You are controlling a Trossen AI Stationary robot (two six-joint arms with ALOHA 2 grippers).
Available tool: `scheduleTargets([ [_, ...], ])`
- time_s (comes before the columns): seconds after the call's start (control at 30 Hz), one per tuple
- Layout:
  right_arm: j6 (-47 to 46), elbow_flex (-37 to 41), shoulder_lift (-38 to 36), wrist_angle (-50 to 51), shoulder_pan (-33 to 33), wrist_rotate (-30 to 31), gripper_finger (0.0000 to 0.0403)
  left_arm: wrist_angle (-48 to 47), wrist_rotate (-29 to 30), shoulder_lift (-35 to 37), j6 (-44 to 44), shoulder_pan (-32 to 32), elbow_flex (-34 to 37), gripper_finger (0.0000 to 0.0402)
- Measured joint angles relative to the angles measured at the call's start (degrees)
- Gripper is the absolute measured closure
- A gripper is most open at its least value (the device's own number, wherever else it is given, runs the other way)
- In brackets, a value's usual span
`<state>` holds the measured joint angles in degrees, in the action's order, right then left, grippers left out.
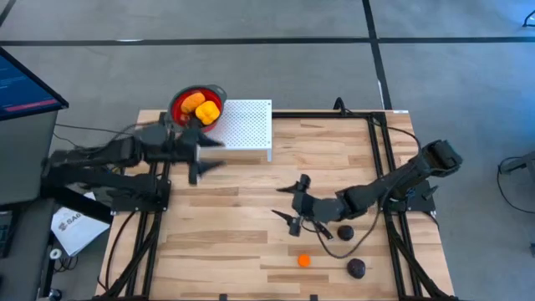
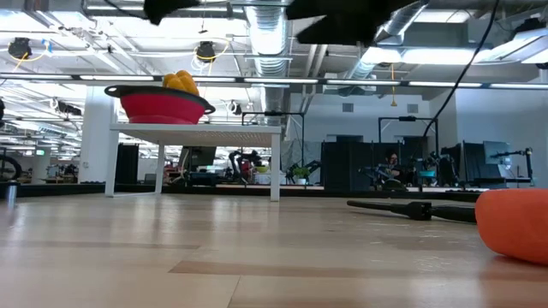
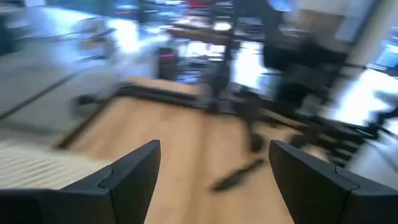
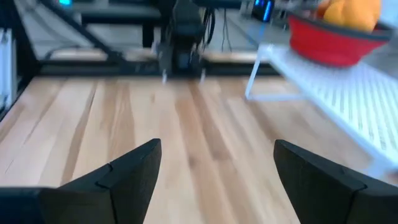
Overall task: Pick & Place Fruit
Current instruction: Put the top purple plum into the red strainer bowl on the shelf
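A red colander point(image 1: 198, 106) with yellow and orange fruit point(image 1: 201, 107) in it stands on a white perforated stand point(image 1: 248, 125) at the table's far side. One small orange fruit point(image 1: 303, 260) and two dark purple ones point(image 1: 344, 232) point(image 1: 357, 267) lie on the wood near the right front. My left gripper point(image 1: 209, 156) hovers open just left of the stand's near corner, its fingers empty in the left wrist view point(image 3: 214, 155). My right gripper point(image 1: 284, 202) is open above mid-table, left of the dark fruit, with nothing between its fingers point(image 4: 217, 155).
A slim black thing point(image 2: 411, 208) lies flat on the wood near the right gripper. Black frame rails point(image 1: 384, 150) run along the table's right and far edges. Bare wood point(image 1: 234, 234) stretches across the table's middle and near left.
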<state>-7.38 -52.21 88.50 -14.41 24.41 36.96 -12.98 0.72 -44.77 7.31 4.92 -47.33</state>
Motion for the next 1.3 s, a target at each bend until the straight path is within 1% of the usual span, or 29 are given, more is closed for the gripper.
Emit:
scheduleTargets([
  [0.1, -6.42, -0.02, -3.34, 10.73, 3.57, 0.63, 0.0097, 6.75, 2.3, -3.21, -1.05, -9.95, 2.31, 0.0108],
  [0.2, -16.5, -0.02, -6.79, 25.21, 7.81, 0.01, 0.0097, 13.41, 6.15, -7.34, -1.05, -18.38, 4.71, 0.0108],
  [0.33, -32.16, -0.02, -8.99, 43.62, 13.06, -8.08, 0.0097, 21.13, 10.39, -14.61, -1.05, -26.18, 7.9, 0.0108],
  [0.47, -46.59, -0.01, -7.87, 55.34, 18.02, -13.57, 0.0097, 30.0, 13.34, -22.84, -0.57, -30.87, 9.86, 0.0108],
  [0.57, -54.15, 0.0, -6.02, 60.01, 21.44, -14.82, 0.0097, 38.35, 14.45, -28.81, -0.86, -32.17, 10.24, 0.0108],
  [0.67, -58.86, 0.0, -3.59, 63.04, 24.22, -14.91, 0.0097, 47.47, 14.51, -33.43, -2.42, -32.08, 10.25, 0.0108],
  [0.8, -64.41, 0.0, -1.09, 65.25, 27.08, -15.41, 0.0097, 54.31, 13.8, -37.01, -4.36, -31.0, 10.25, 0.0108],
  [0.97, -70.32, 0.0, 0.79, 67.33, 29.85, -15.49, 0.0097, 54.97, 12.84, -37.58, -3.96, -29.97, 10.25, 0.0108],
  [1.13, -73.7, 0.09, 3.06, 70.38, 30.75, -14.57, 0.0097, 55.16, 12.73, -37.4, -4.05, -29.98, 10.25, 0.0108],
  [1.23, -74.69, 1.57, 3.69, 69.87, 30.7, -14.45, 0.0097, 55.13, 12.66, -37.4, -3.92, -30.11, 10.25, 0.0108],
  [1.3, -75.23, 4.0, 3.62, 67.25, 30.7, -14.38, 0.0097, 55.11, 12.67, -37.4, -3.89, -30.18, 10.25, 0.0108],
])
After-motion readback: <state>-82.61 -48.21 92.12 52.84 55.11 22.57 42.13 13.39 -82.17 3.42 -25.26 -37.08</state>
